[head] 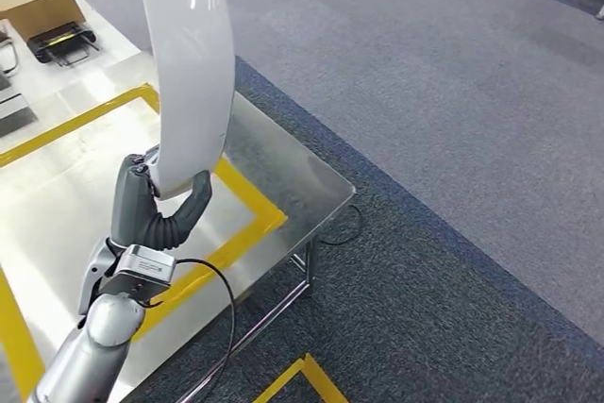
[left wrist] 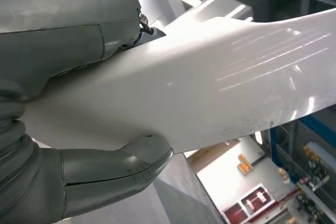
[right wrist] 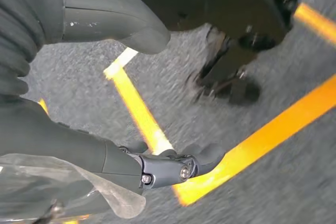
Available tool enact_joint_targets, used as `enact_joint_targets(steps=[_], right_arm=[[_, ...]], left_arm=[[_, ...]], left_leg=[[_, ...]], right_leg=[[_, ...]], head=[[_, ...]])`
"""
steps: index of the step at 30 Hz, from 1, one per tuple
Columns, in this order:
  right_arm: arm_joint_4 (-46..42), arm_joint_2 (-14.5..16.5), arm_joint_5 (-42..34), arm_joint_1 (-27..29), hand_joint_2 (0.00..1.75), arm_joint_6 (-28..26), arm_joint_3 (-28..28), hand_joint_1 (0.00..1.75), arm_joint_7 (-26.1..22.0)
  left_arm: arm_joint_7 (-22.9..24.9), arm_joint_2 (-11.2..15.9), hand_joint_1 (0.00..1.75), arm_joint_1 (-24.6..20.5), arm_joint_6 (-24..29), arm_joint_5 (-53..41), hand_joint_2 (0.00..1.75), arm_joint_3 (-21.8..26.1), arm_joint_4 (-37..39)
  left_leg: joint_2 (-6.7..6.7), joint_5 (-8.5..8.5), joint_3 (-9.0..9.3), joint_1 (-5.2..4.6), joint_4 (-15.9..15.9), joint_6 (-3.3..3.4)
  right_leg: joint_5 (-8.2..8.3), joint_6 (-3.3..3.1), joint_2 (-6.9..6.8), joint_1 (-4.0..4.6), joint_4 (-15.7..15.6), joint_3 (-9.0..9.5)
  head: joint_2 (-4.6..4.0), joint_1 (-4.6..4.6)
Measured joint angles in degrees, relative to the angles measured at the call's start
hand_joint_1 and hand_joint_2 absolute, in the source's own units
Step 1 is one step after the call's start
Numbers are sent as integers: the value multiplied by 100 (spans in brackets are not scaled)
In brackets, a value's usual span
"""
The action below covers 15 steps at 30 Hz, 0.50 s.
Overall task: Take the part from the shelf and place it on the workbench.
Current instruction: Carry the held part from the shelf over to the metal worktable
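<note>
Gripping the white curved part (head: pixel 191 63) by its lower edge, left hand (head: pixel 153 200) holds it upright over the workbench (head: pixel 299 172); tall panel could tip or slip. Right hand (right wrist: pixel 118 98) hangs empty, fingers apart.

silver left arm (head: pixel 85 346), grey ribbed left hand (head: pixel 146 209), black cable (head: pixel 221 290)

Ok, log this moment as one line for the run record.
left hand: holds white curved part upright | part: above steel workbench, not yet set down | right hand: open, over taped floor
</note>
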Motion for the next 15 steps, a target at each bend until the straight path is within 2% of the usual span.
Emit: enact_joint_targets(steps=[1, 2, 3, 4, 5, 6, 7, 8, 9, 10, 11, 12, 13, 15], right_arm=[[0, 0, 0, -1, 175, 0, 0, 0, -1], [0, 0, -1, 8, 175, 0, 0, 0, -1], [0, 0, -2, 21, 175, -2, 0, 0, 1], [0, 0, -3, 36, 175, -3, 0, 0, 2], [0, 0, -2, 45, 175, -3, 0, 0, 4], [1, -1, -2, 49, 175, -4, 0, 0, 4], [1, -1, -2, 52, 175, -4, 0, 0, 4], [2, -1, -3, 52, 175, -4, 0, 0, 4], [2, -1, -3, 49, 175, -3, 0, 0, 4], [2, -1, -3, 48, 175, -3, 0, 0, 5], [2, 0, -3, 46, 175, -2, 0, 0, 5], [2, 0, -3, 40, 175, -2, 0, 0, 5], [2, 2, -3, 37, 175, -2, 0, 0, 5], [1, 7, -3, 39, 175, -3, 0, 0, 3]], left_arm=[[-1, -4, 175, -2, -1, 0, 175, 0, 0], [-1, -9, 175, -3, -1, 1, 175, 0, 1], [-1, -13, 175, 4, -2, 1, 175, -1, 1], [0, -13, 175, 10, -2, 1, 175, -1, 1], [0, -14, 175, 14, -2, 1, 175, -1, 1], [0, -14, 175, 16, -2, 1, 175, -1, 1], [1, -14, 175, 17, -2, 1, 175, -1, 1], [0, -14, 175, 13, -2, 1, 175, -1, 1], [0, -15, 175, 11, -3, 1, 175, -1, 1], [1, -15, 175, 11, -4, 0, 175, -2, 1], [0, -14, 175, 12, -4, 0, 175, -2, 1], [1, -13, 175, 16, -4, 0, 175, -2, 1], [1, -10, 175, 22, -4, 0, 175, -1, 1], [1, -6, 175, 14, -2, 0, 175, -1, -2]], left_leg=[[-58, 3, 5, 7, -8, 21], [-124, 1, 4, 8, -7, 35], [-199, -2, 5, 5, -4, 42], [-281, -4, 10, 3, -2, 45], [-363, -7, 18, 2, 2, 42], [-446, -13, 30, 4, 7, 35], [-523, -23, 39, 10, 13, 21], [-595, -33, 36, 7, 30, 1], [-661, -37, 17, 9, 49, -23], [-725, -32, -10, 15, 60, -53], [-786, -18, -37, 21, 67, -84], [-846, -3, -54, 33, 63, -116], [-818, -14, -65, 32, 80, -149], [-543, -186, -183, 16, 365, -207]], right_leg=[[-174, 2, 192, -9, 352, -182], [-342, 3, 303, -8, 770, -401], [-441, 4, 351, -3, 1134, -611], [-429, 3, 370, 1, 1333, -758], [-296, 0, 379, 2, 1302, -801], [-64, -7, 401, -1, 1045, -737], [192, -14, 492, -12, 653, -605], [369, -20, 621, -29, 286, -465], [463, -34, 732, -42, -1, -336], [475, -50, 815, -48, -150, -261], [445, -71, 815, -41, -186, -226], [438, -101, 760, -37, -205, -199], [446, -134, 697, -37, -218, -184], [449, -208, 552, -46, -250, -136]], head=[[0, 22], [0, 34], [0, 44], [0, 44], [0, 43], [0, 44], [0, 45], [0, 45], [1, 46], [1, 45], [1, 43], [1, 44], [1, 44], [0, 4]])
